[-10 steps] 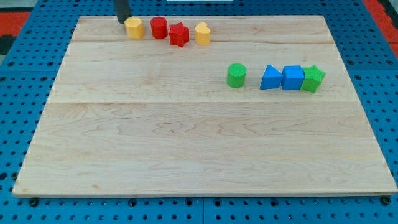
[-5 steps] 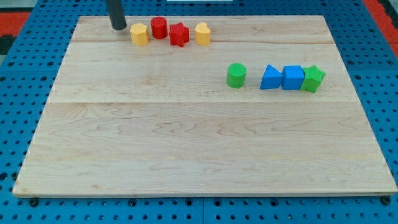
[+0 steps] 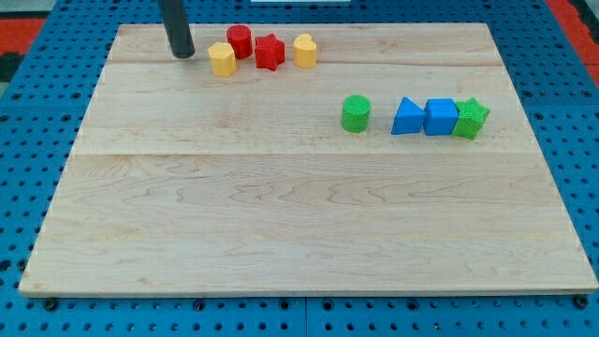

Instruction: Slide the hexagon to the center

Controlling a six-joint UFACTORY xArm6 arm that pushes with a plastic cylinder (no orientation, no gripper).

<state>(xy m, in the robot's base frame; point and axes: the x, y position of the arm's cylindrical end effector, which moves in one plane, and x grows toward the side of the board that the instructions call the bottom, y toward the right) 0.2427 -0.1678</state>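
The near half of the bench (image 3: 281, 243) carries no blocks. Further back, twd the right edge, there is a row: green cylinder (image 3: 356, 113) standing alone, then blue triangle (image 3: 407, 117), blue cube (image 3: 441, 117) and green star (image 3: 472, 118), these three close together, the star touching the cube. Near the far edge, left of middle: the yellow hexagon (image 3: 222, 59) is a bit nearer than its neighbours, just beside the red cylinder (image 3: 240, 42); then red star (image 3: 270, 51) and a yellow block (image 3: 304, 50), shape unclear. My tip (image 3: 182, 54) is close to the far left corner, just left of the hexagon, w/ a small gap. I have no jaws, only the rod.
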